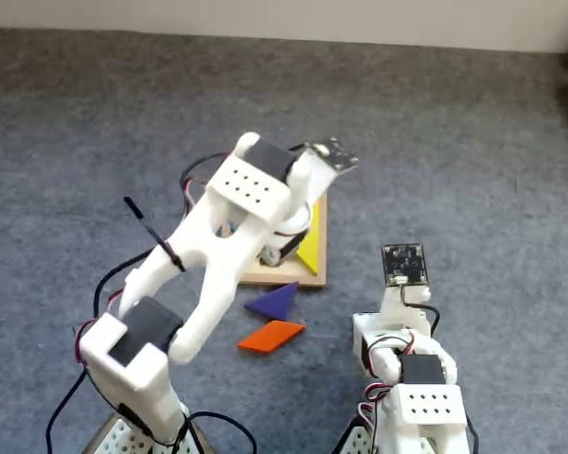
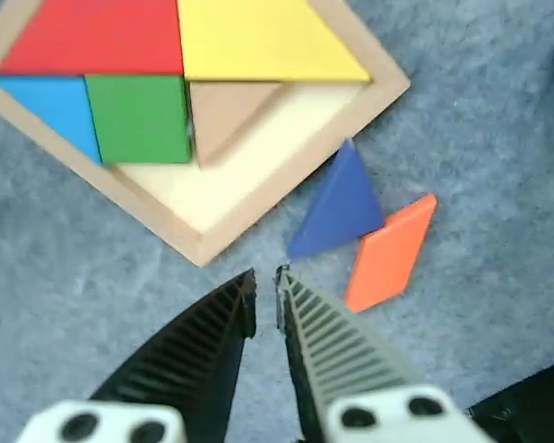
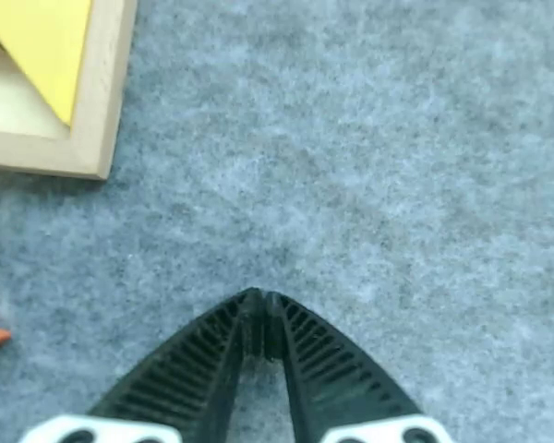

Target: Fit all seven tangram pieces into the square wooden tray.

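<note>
The square wooden tray (image 2: 286,171) lies on the grey carpet and holds a red piece (image 2: 97,37), a yellow triangle (image 2: 258,41), a light blue piece (image 2: 51,106), a green square (image 2: 138,115) and a tan triangle (image 2: 223,109). A dark blue triangle (image 2: 340,203) and an orange parallelogram (image 2: 391,251) lie touching each other on the carpet just outside the tray. My left gripper (image 2: 265,277) hovers shut and empty near the tray's corner, close to the blue triangle. My right gripper (image 3: 258,306) is shut and empty over bare carpet, off the tray's corner (image 3: 97,138).
In the high view the left arm (image 1: 237,218) stretches over the tray (image 1: 318,274) and hides most of it. The right arm (image 1: 404,312) stands folded at the front right. The blue triangle (image 1: 275,301) and orange parallelogram (image 1: 271,335) lie in front of the tray.
</note>
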Robot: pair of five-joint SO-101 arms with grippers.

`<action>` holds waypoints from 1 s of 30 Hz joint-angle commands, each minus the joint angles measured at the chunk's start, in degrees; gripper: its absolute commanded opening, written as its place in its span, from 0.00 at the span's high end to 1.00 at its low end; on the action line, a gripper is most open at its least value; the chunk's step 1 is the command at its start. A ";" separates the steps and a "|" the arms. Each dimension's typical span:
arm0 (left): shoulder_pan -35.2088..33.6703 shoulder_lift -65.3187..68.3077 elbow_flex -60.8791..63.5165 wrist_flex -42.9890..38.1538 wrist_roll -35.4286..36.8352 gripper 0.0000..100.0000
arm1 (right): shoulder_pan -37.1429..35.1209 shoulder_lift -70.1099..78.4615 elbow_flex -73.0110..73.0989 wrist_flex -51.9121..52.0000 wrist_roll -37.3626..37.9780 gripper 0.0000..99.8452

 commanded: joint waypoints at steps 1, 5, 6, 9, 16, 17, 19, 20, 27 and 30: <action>0.92 -4.97 7.69 -2.81 1.58 0.88 | 0.75 -0.66 1.80 -1.19 -0.09 0.97; 0.92 -7.43 15.96 -6.59 4.31 0.80 | 2.15 -0.66 1.80 -1.36 -0.09 0.97; 1.01 -8.22 17.71 -7.56 4.92 0.79 | 3.12 -0.66 1.71 -1.45 -0.09 0.97; 2.68 -11.03 22.29 -10.11 5.27 0.79 | 4.18 -0.66 1.54 -1.45 -0.09 0.97; 9.80 -13.85 30.64 -16.88 12.48 0.79 | 4.35 -0.66 1.45 -1.45 -0.09 0.97; 10.15 -13.58 31.52 -18.11 13.01 0.79 | 4.35 -0.66 1.45 -1.45 -0.09 0.97; 10.51 -12.62 32.92 -20.13 12.92 0.79 | 4.35 -0.66 1.45 -1.45 -0.09 0.97; 10.51 -11.91 33.36 -21.01 12.92 0.79 | 4.35 -0.66 1.45 -1.45 -0.09 0.97; 10.86 -4.09 33.27 -22.59 12.66 0.79 | 4.35 -0.66 1.54 -1.45 -0.09 0.97; 11.56 -1.10 33.36 -24.26 12.66 0.79 | 4.35 -0.66 1.54 -1.45 -0.09 0.97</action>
